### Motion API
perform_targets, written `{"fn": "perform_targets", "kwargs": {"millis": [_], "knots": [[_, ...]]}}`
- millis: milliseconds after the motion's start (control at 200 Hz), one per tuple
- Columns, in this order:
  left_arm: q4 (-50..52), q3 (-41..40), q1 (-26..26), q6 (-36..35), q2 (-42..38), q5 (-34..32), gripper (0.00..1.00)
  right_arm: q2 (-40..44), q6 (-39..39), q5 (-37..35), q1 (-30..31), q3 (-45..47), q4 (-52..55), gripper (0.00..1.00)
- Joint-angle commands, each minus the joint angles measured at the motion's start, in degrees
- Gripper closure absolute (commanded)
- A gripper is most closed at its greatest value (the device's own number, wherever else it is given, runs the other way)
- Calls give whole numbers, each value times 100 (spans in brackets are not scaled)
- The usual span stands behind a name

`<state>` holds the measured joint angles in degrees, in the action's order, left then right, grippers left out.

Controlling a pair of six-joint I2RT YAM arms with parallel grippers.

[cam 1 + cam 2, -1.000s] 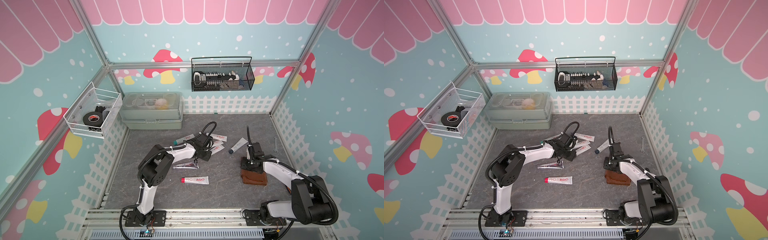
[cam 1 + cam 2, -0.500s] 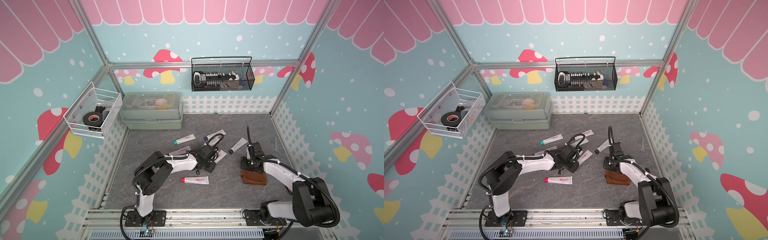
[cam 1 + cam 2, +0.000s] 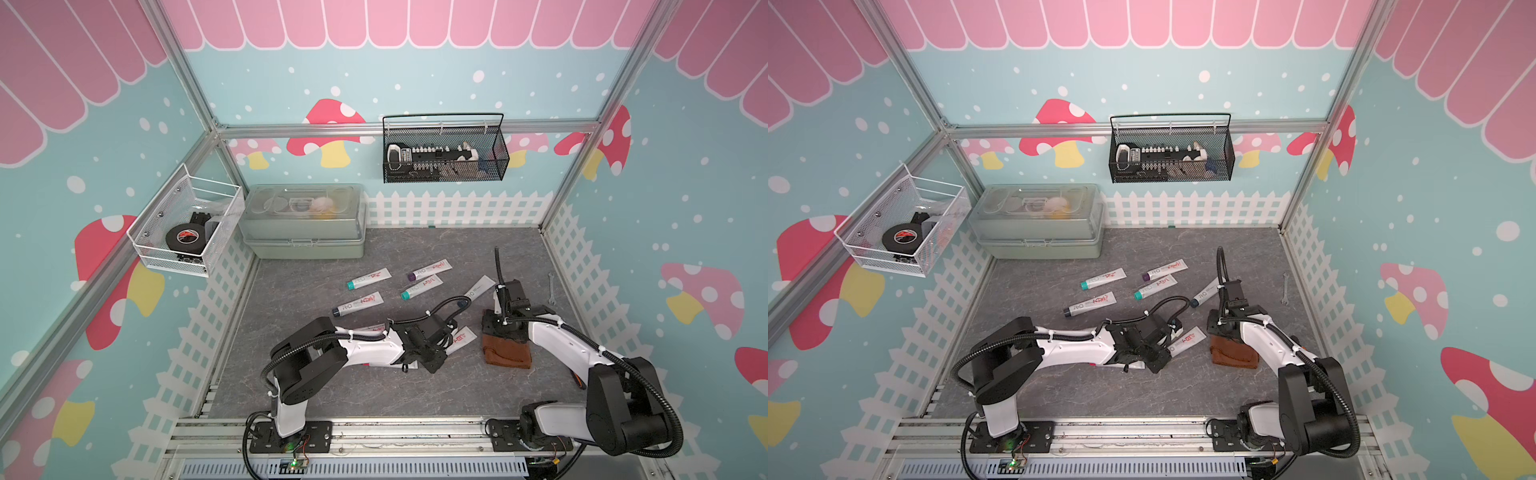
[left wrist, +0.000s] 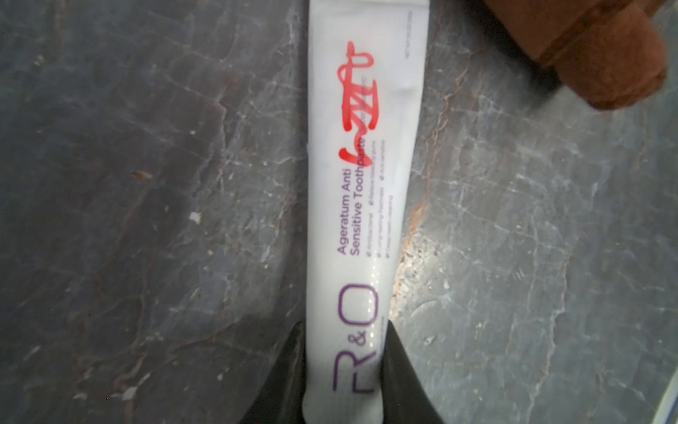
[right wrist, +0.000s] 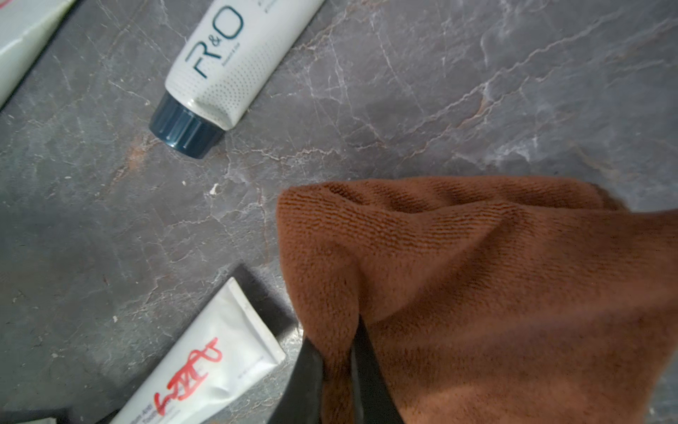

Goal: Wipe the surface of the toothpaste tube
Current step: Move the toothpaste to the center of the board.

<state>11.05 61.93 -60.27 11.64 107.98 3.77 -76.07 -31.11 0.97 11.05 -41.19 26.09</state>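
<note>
A white toothpaste tube [image 4: 361, 191] with purple "R&O" lettering and a red scribble is held near its cap end by my left gripper [image 4: 345, 367], whose black fingers press both its sides. In both top views the tube [image 3: 462, 338] [image 3: 1188, 340] sticks out of the left gripper [image 3: 434, 353] toward a brown cloth [image 3: 506, 353]. Its flat end lies close beside the cloth [image 5: 477, 293]. My right gripper [image 5: 337, 367] is shut on a fold of that cloth, which rests bunched on the table, and stands over it [image 3: 500, 328].
Several other white tubes [image 3: 369, 277] lie on the grey marble table behind the arms; one with a dark blue cap [image 5: 220, 66] lies near the cloth. A small wrench [image 3: 551, 286] lies at the right. A green lidded box [image 3: 305, 224] stands at the back left.
My left gripper has come away from the cluster of tubes toward the front with one tube, ending beside the cloth. The right arm and the cloth have stayed put.
</note>
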Motion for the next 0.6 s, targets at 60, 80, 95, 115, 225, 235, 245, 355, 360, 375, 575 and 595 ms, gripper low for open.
{"fn": "perform_targets", "kwargs": {"millis": [60,80,95,115,225,235,245,355,360,375,575,595], "knots": [[-778,-666,-20,215,-284,-67,60,63,143,135,42,-232,174,89],[-931,-789,-20,264,-334,-93,59,45,161,174,42,-242,184,89],[-1050,-895,-18,307,-365,-108,59,34,174,202,38,-263,197,89],[-1217,-1026,-15,360,-404,-117,59,16,199,230,40,-282,218,89],[-2055,-1544,-29,553,-482,-197,58,-17,311,360,39,-354,286,89],[-2103,-1568,-29,557,-481,-200,58,-14,322,382,42,-359,290,89],[-2159,-1587,-26,565,-469,-212,58,-9,335,411,39,-358,283,89],[-2469,-1654,-35,570,-337,-229,58,-33,395,712,42,-382,282,89],[-2477,-1652,-36,569,-329,-224,58,-40,395,729,40,-381,283,89],[-2476,-1637,-37,555,-309,-215,58,-54,391,816,47,-387,279,89],[-2512,-1557,-35,515,-121,-125,67,-354,396,1655,114,-428,93,89],[-2520,-1561,-37,515,-112,-122,69,-396,394,1747,137,-413,50,89]]}}
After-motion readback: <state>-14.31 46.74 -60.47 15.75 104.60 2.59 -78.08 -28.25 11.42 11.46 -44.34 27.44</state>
